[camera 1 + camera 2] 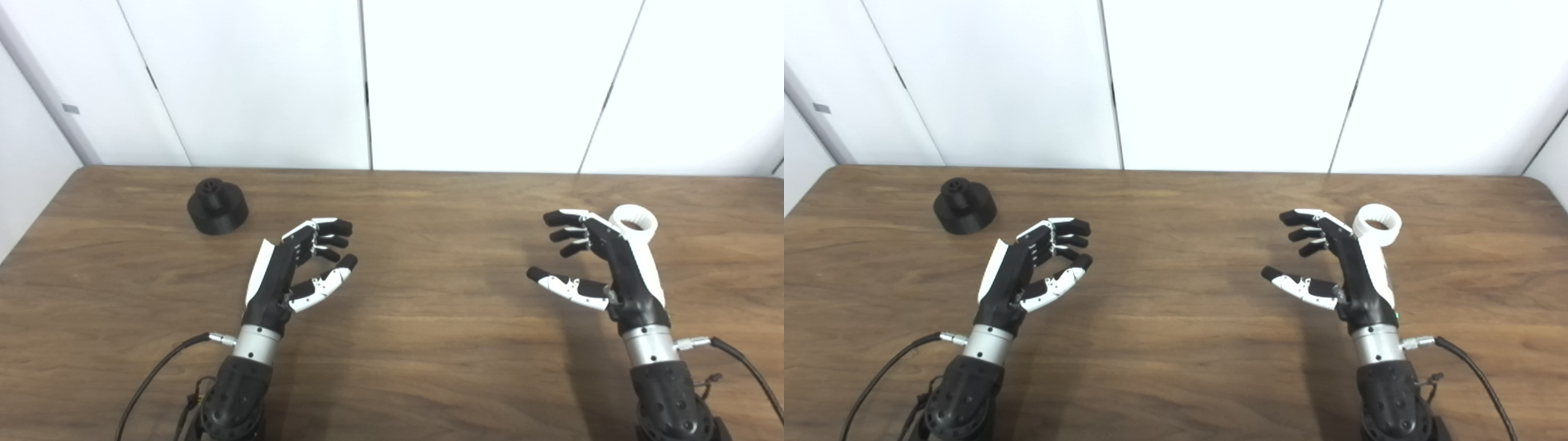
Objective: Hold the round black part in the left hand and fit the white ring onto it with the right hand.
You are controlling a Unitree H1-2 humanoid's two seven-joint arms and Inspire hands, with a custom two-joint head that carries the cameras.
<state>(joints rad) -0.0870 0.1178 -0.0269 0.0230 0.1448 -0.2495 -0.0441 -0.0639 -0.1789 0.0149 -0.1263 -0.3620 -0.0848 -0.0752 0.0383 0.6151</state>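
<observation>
The round black part stands on the wooden table at the far left, a stepped disc with a small hub on top. My left hand hovers to its right and nearer to me, open, fingers curled apart, holding nothing. The white ring lies on the table at the right, just behind my right hand, which partly hides its near edge. That hand is open too, thumb spread toward the middle, nothing in it.
White wall panels rise behind the table's far edge. Cables trail from both wrists near the front edge. Bare wood lies between the two hands.
</observation>
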